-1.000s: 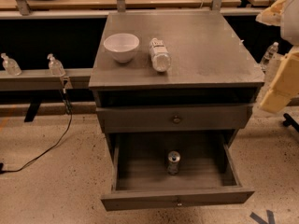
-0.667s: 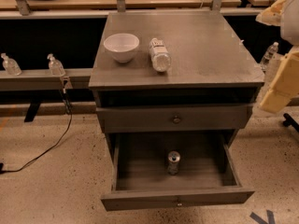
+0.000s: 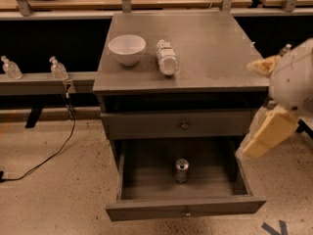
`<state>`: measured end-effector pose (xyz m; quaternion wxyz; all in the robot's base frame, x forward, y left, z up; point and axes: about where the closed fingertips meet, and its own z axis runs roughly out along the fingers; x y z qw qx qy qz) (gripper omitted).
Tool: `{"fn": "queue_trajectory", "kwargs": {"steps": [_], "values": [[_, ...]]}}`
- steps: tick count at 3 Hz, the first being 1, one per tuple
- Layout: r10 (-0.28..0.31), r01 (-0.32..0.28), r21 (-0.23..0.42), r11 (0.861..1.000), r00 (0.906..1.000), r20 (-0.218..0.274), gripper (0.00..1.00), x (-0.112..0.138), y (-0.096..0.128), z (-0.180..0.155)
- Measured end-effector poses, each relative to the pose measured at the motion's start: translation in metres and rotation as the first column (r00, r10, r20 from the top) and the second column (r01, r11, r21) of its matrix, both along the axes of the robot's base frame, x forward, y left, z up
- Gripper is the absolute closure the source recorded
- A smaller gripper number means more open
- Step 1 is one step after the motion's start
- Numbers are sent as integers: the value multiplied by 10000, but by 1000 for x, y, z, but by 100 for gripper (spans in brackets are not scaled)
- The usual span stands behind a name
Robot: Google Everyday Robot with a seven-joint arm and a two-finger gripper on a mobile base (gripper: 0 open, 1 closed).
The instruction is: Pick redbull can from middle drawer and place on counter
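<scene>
The redbull can stands upright near the middle of the open middle drawer, a grey box pulled out low at the front of the cabinet. The counter is the cabinet's grey top. My gripper, a pale yellowish part under the white arm, hangs at the right edge of the view. It is beside the drawer's right wall, above and to the right of the can and not touching it.
A white bowl and a clear water bottle lying on its side are on the counter's left half. The upper drawer is shut. Two small bottles stand on a ledge to the left. A black cable runs across the floor.
My arm and gripper have moved down and left, further into view beside the open drawer. The can, bowl and bottle have not moved.
</scene>
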<state>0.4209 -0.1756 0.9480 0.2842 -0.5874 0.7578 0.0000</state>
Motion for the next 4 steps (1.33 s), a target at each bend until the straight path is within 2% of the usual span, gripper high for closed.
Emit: {"fn": "queue_trajectory", "kwargs": {"steps": [1,2,3,4], "values": [[-285,292,881,9957,9996,-91,0,-6,6,-30],[-278,287,902,9955,9996,-104,0,-5,7,-30],[146,-117,759,9970,9992,-375,0,-1,13,-39],[725,-620,1260,9901,9941,-802,0,3,25,-78]]}}
